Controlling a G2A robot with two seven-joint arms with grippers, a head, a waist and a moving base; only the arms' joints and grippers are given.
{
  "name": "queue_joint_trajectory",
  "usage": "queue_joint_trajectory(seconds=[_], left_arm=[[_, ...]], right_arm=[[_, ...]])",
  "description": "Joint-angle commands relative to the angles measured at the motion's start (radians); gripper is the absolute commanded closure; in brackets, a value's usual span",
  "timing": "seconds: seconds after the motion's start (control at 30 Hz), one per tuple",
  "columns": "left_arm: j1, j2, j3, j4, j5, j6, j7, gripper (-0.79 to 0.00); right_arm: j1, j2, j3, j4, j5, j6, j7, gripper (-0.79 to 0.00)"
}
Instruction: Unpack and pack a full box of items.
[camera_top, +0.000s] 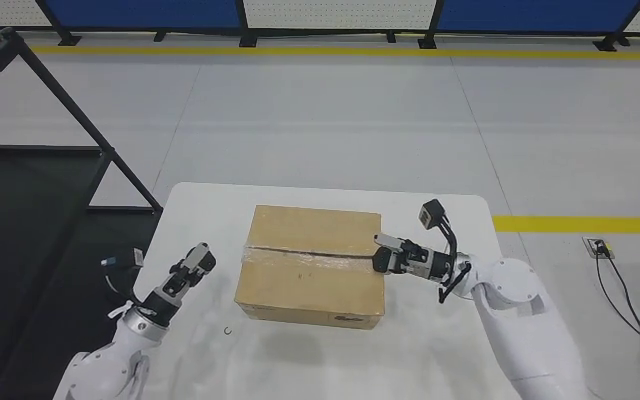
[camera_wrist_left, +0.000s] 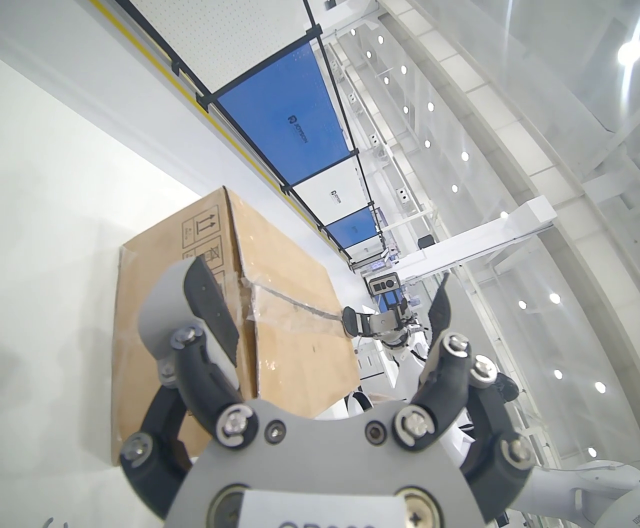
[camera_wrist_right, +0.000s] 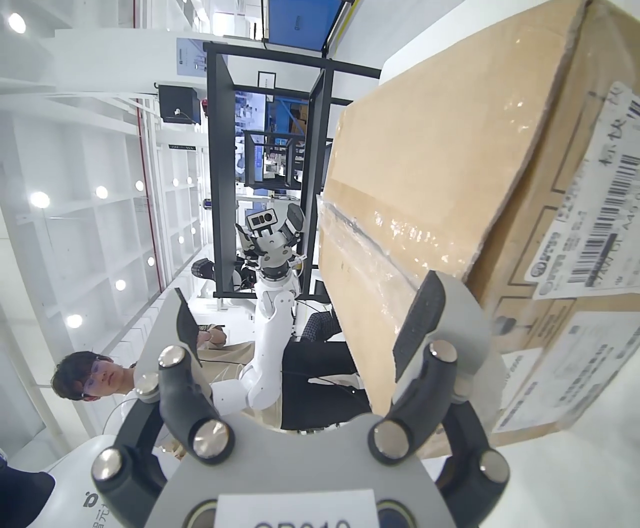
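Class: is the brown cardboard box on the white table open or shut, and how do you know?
Shut. On the brown cardboard box, the top flaps lie flat, meeting at a seam under clear tape.

My arms (camera_top: 515, 290) are white and smooth. My left claw (camera_wrist_left: 322, 300) and right claw (camera_wrist_right: 305, 310) match: black bent links (camera_wrist_left: 200, 370), grey fingers (camera_wrist_right: 460, 320) with dark pads (camera_wrist_right: 420, 320), silver plate (camera_wrist_left: 320, 450), shiny screws (camera_wrist_left: 235, 425), white sticker (camera_wrist_right: 300, 510).

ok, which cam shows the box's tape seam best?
Top view: the tape seam runs visibly across the whole top of the box. Right wrist view shows it close but only partly; left wrist view shows it foreshortened.
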Motion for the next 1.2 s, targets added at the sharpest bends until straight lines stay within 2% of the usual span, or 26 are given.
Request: queue_joint_trajectory(seconds=[0.0,0.47,1.17], left_arm=[[-0.004,0.000,0.004,-0.001,0.003,0.004,-0.001,-0.785],[-0.025,0.001,0.021,0.024,0.024,0.015,0.001,-0.785],[-0.023,0.002,0.034,0.038,0.020,0.015,-0.008,-0.785]], right_arm=[[-0.005,0.004,0.009,0.004,0.007,-0.001,0.000,-0.785],[-0.025,0.021,0.036,0.045,0.076,-0.041,0.000,-0.785],[0.024,0.020,-0.037,0.139,0.118,-0.063,-0.020,-0.785]])
